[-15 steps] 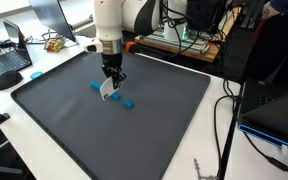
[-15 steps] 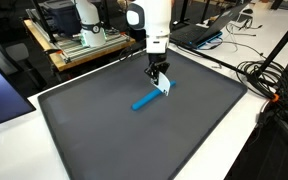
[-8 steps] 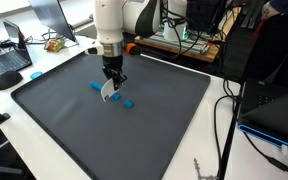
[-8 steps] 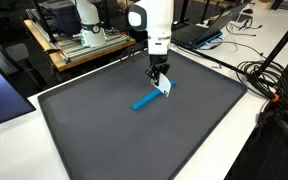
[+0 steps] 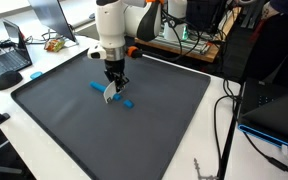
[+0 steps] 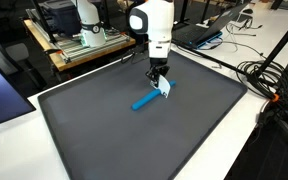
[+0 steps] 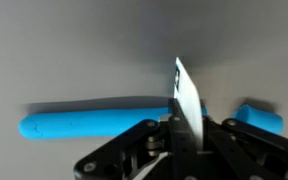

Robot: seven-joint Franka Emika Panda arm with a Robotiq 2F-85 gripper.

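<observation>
White table (image 5: pixel 218 125) (image 6: pixel 14 140), most of its top covered by a dark grey mat (image 5: pixel 134 135) (image 6: pixel 154 140) lying flat, edges running near the table's edges. On the mat: one blue stick (image 5: pixel 96 86) (image 6: pixel 144 101) with a small blue piece near it, flat, around the middle; in the wrist view it (image 7: pixel 84 125) lies crosswise on the grey. Off the mat, on bare white: small blue piece (image 5: pixel 36 74) just beside the mat's corner, black laptop (image 5: pixel 6 66) near it, cables (image 5: pixel 225 108) (image 6: pixel 260 76) along the far side.

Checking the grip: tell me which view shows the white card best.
The wrist view: the white card stands large at centre, pinched in the tool. Both exterior views show it clearly too, but smaller, held in the tool.
</observation>
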